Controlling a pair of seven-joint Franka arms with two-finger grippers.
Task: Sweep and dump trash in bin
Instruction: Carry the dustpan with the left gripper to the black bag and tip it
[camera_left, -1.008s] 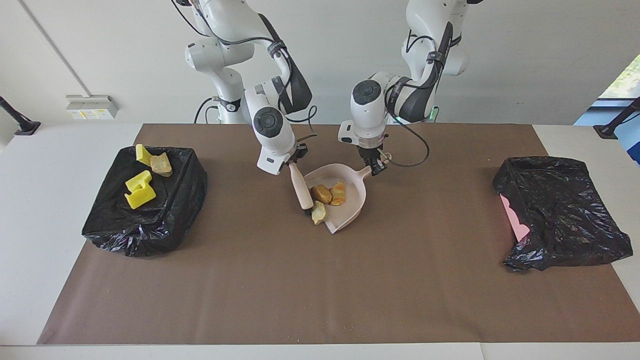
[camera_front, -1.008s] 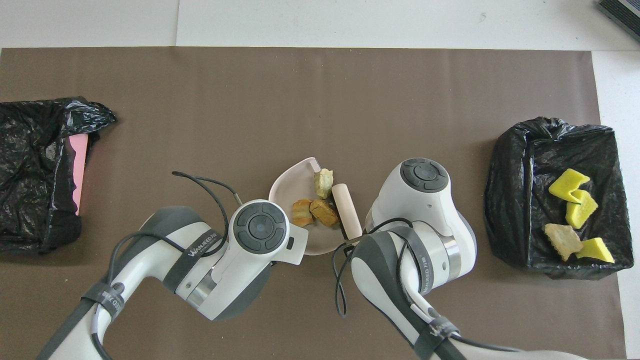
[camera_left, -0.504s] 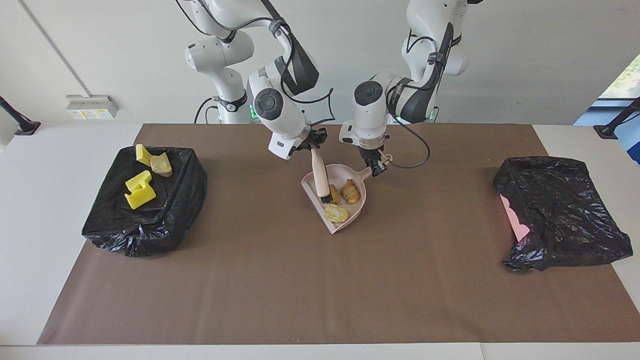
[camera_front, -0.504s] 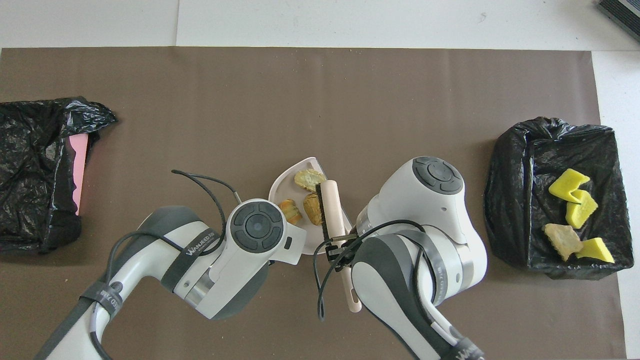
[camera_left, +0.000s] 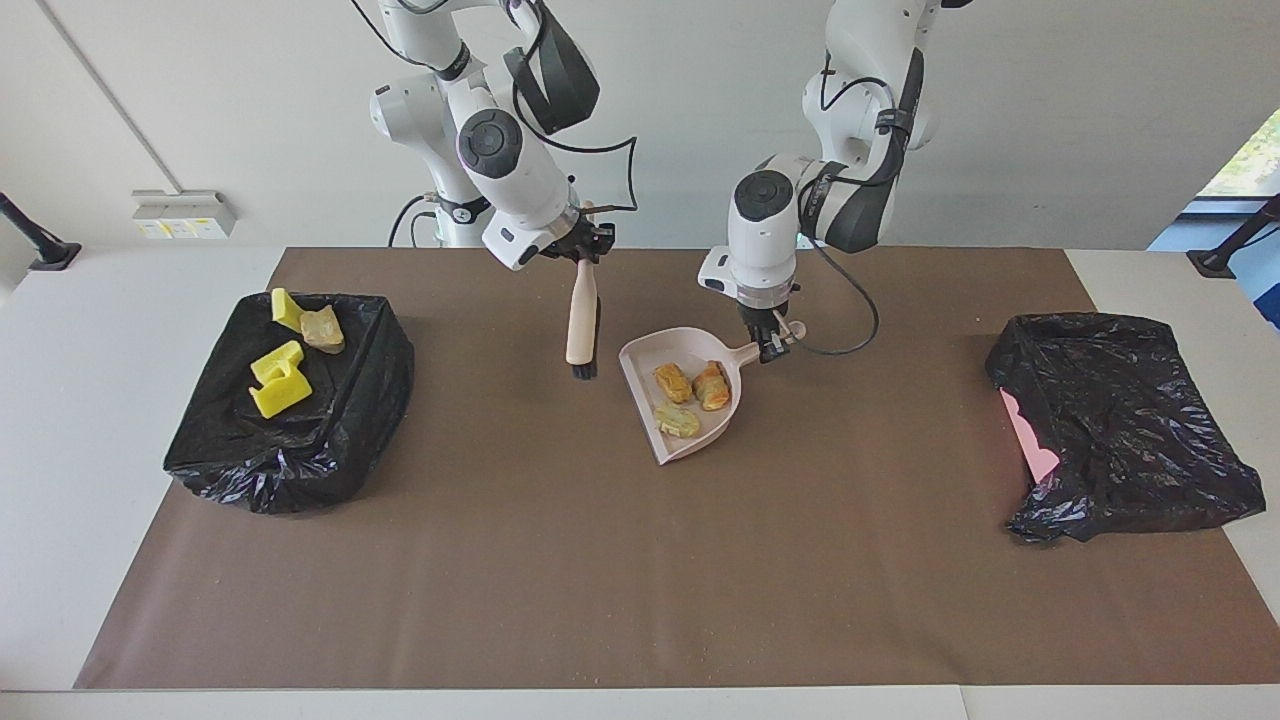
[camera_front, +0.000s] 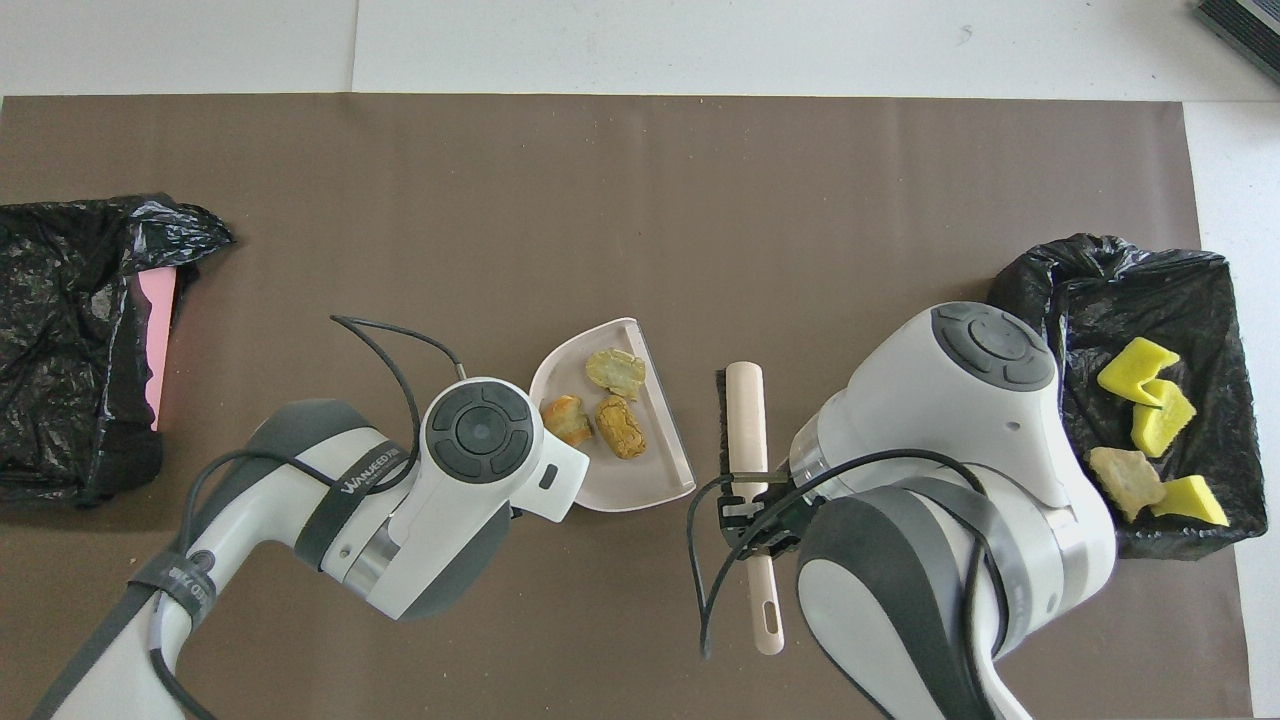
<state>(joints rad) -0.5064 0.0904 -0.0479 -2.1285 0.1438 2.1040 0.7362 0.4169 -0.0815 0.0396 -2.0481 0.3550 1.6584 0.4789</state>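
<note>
So, going across from the right arm's end of the tabletop (camera_left: 150, 620) with the dustpan (camera_left: 640, 372) as my reference: the bin (camera_left: 375, 372) at the right arm's end already has three yellow scraps (camera_left: 277, 380) and one brown lump (camera_left: 322, 329) in it. The right gripper (camera_left: 585, 243) has its fingers clamped on the brush (camera_left: 582, 318), and that's what just changed: a second ago the brush was down at the mouth of the dustpan nudging the last piece in, now it's lifted clear and hangs just beside the pan. All three remaining lumps (camera_left: 688, 393) now sit inside the dustpan, none loose on the mat (camera_left: 640, 560). The left gripper (camera_left: 771, 343) has its fingers closed on the dustpan's handle, pan resting about level. Well apart from the dustpan, at the left arm's end, sits a second bin (camera_left: 1120, 430). My read: sweeping's done and the dump is next, and the risk is lumps rolling out the open lip.
</note>
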